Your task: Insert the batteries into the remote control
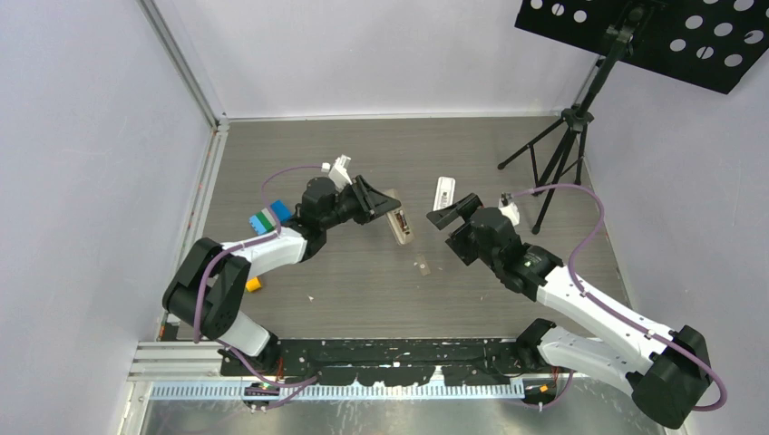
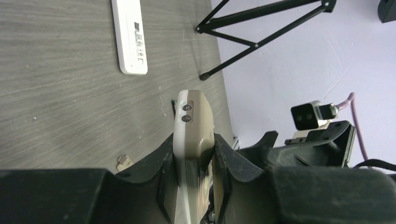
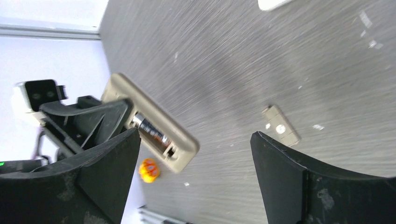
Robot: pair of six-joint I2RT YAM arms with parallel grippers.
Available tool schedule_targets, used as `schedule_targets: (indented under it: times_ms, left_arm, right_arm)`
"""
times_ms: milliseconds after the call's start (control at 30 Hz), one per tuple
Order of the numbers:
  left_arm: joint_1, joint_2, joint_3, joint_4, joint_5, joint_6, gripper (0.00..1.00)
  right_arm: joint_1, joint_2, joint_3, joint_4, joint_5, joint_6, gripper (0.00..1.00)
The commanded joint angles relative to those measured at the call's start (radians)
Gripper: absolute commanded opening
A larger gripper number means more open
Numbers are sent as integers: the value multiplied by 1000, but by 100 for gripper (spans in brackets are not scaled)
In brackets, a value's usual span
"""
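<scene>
walls (image 1: pixel 82 181): pale lilac | tabletop (image 1: pixel 363 308): grey wood-grain | far right: black tripod (image 1: pixel 562 154) bearing perforated black panel (image 1: pixel 653 32)

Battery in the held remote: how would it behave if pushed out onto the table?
Likely it would roll, as the battery is a small smooth cylinder. Its shiny casing suggests a stiff, slippery thing. The recess of the remote looks uncovered, so it may drop out.

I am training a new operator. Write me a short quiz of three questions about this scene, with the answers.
1. True or false: the right gripper is shut.
2. Which one holds the remote control: A, the left gripper, or B, the right gripper?
3. Fill the gap: one ___ sits inside the remote control.
Key: 1 false; 2 A; 3 battery.
</scene>
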Motion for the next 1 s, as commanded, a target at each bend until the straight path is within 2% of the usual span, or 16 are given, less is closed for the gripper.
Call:
schedule_targets:
  times_ms: [0,133,267,500,767,967]
  left_arm:
    - [4,17,38,160,-57,-42,0]
    - [4,6,70,121,-75,-61,0]
    - [5,-28,100,29,-93,-54,0]
    - [4,-55,149,-104,-67,-67,0]
    - [3,-58,173,-134,-36,-85,0]
    - [4,-49,179,-113,7,-83,0]
  right_arm:
    - [-3,-11,-21,119,-56,224,96]
    - [-3,49,-29,217,-97,305,96]
    - [-2,104,-81,417,-128,364,96]
    - [-2,166,-107,686,-124,360,96]
    - [-2,233,-93,751,-160,386,96]
    - [-1,281,-88,811,-186,398,89]
